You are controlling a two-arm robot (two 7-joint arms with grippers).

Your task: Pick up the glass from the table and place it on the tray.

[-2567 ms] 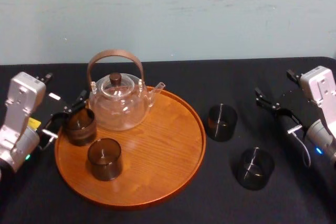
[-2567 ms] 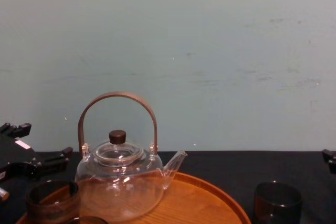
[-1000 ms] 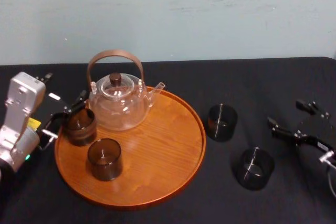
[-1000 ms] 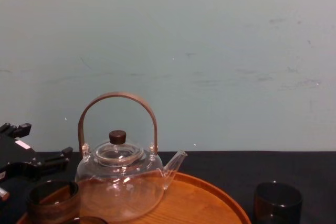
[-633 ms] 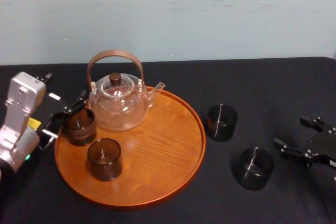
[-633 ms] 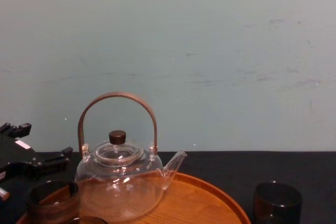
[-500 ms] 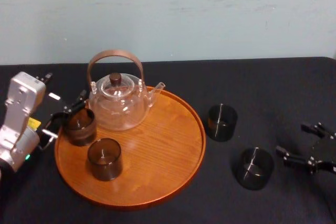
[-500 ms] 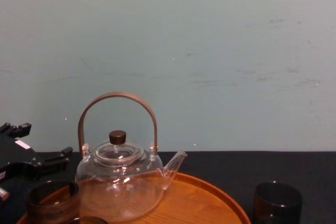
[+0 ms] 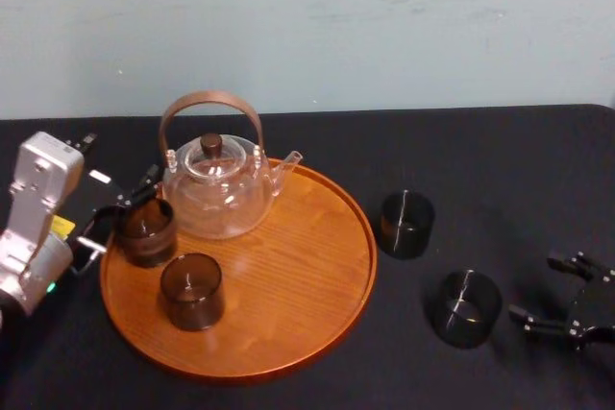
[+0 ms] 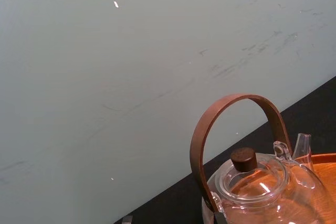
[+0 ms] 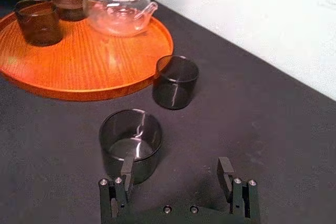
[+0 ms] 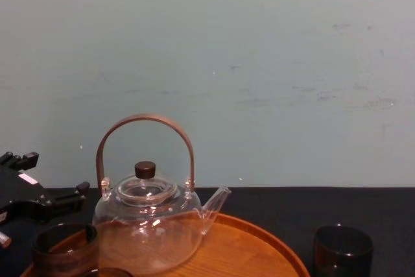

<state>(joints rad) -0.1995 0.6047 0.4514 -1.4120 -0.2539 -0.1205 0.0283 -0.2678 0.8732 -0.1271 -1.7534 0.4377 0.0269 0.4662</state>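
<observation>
Glass (image 11: 130, 142) just beyond right gripper (image 11: 176, 170) — fingers (image 11: 127, 167) spread; not between them.

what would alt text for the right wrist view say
The open right gripper sits just short of a dark glass on the black table. Beyond stand a second glass and the orange tray holding a teapot.

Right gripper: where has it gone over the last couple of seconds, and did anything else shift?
The right gripper came down from the table's far right toward the robot. It now sits low and open, just right of the nearer glass on the table, not around it. Nothing was gripped or released. The left gripper stayed open at the left edge of the tray. The tray, the teapot and every glass kept their places.
</observation>
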